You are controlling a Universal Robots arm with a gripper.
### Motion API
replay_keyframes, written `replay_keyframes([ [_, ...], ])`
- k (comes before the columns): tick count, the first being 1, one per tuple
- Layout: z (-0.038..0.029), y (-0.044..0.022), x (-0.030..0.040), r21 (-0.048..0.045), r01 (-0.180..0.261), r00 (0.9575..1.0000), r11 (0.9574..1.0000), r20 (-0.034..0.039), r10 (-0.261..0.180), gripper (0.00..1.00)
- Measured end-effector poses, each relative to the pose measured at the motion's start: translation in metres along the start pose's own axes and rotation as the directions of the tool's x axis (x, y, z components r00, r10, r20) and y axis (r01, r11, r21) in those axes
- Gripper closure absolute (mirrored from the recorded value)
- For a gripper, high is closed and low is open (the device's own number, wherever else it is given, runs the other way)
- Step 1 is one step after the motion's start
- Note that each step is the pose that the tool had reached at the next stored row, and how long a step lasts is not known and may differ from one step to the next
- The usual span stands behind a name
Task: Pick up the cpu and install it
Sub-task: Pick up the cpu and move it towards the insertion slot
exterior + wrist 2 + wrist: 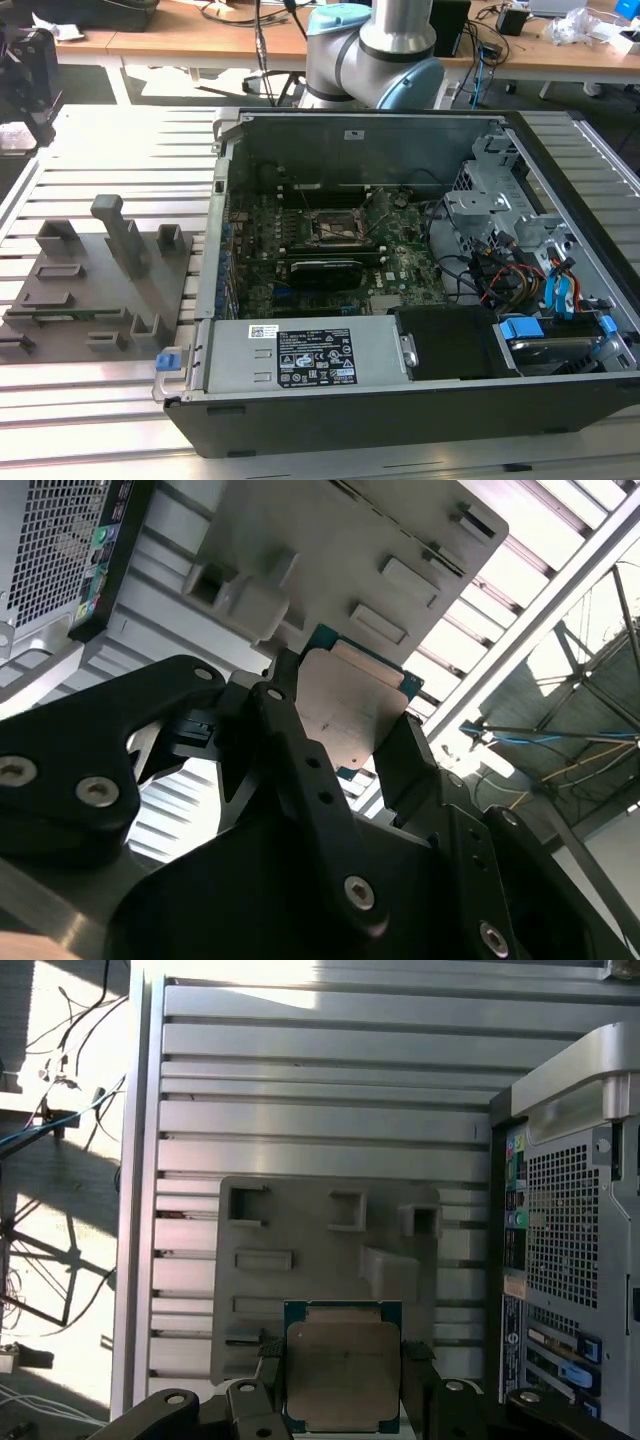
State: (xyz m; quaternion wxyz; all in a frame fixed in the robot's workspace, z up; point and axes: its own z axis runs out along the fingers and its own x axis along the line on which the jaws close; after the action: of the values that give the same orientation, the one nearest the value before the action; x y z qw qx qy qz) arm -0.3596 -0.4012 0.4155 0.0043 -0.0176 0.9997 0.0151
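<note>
My gripper [345, 735] pinches the cpu [343, 1375] edge-to-edge in its jaws, over the grey fixture plate [320, 1250]. The open computer case [570, 1230] stands just beside that plate.

Slatted table [90, 430] bearing fixture [62, 300], computer case [400, 420]

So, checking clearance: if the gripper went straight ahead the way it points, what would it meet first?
Probably the grey fixture plate, beyond the cpu in the gripper; depth is unclear.
</note>
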Motion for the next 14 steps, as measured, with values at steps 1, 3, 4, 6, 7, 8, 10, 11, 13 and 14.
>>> replay_keyframes([
  [1,0.0001,-0.0001,-0.0030,-0.0001,0.000,1.0000,1.0000,0.0001,0.000,0.45],
  [3,0.0000,-0.0003,-0.0071,0.0000,0.000,1.0000,1.0000,0.0000,0.000,0.45],
  [4,0.0000,-0.0003,-0.0088,0.0000,0.000,1.0000,1.0000,0.0000,0.000,0.45],
  [6,0.0001,-0.0005,-0.0125,0.0000,0.000,1.0000,1.0000,0.0000,0.000,0.45],
  [7,0.0002,-0.0006,-0.0152,0.0000,0.000,1.0000,1.0000,0.0000,0.000,0.45],
  [8,0.0002,-0.0006,-0.0177,-0.0001,0.000,1.0000,1.0000,0.0001,0.000,0.45],
  [10,0.0002,-0.0009,-0.0244,0.0000,0.000,1.0000,1.0000,0.0000,0.000,0.45],
  [11,0.0002,-0.0010,-0.0283,0.0001,0.000,1.0000,1.0000,-0.0001,0.000,0.45],
  [13,0.0003,-0.0012,-0.0340,0.0000,0.000,1.0000,1.0000,0.0000,0.000,0.45],
  [14,0.0003,-0.0013,-0.0364,-0.0001,0.000,1.0000,1.0000,0.0001,0.000,0.45],
])
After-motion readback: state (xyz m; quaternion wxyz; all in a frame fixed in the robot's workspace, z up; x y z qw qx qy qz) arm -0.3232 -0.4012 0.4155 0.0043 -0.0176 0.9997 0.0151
